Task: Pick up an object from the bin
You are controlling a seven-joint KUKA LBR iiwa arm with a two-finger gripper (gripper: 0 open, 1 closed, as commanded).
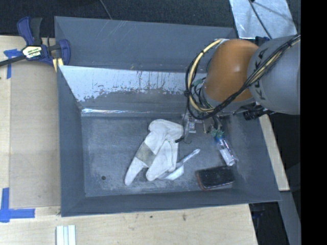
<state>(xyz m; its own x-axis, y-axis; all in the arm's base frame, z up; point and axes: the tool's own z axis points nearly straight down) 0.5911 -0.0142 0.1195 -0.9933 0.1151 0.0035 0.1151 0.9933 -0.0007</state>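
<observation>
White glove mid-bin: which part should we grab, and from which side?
Probably the bunched upper end of the white glove, coming straight down from above. It lies limp and mostly flat, so only those raised folds offer something to pinch. A clear plastic stick lies against its lower right edge, so avoid that side.

Robot lab: arm point(280, 80), metal bin point(71, 137)

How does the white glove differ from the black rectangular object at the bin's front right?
The white glove is pale, limp and crumpled; the black rectangular object is dark, flat and compact. The glove is larger, sprawling across mid-bin; the black object lies near the front wall. Both rest on the bin floor.
</observation>
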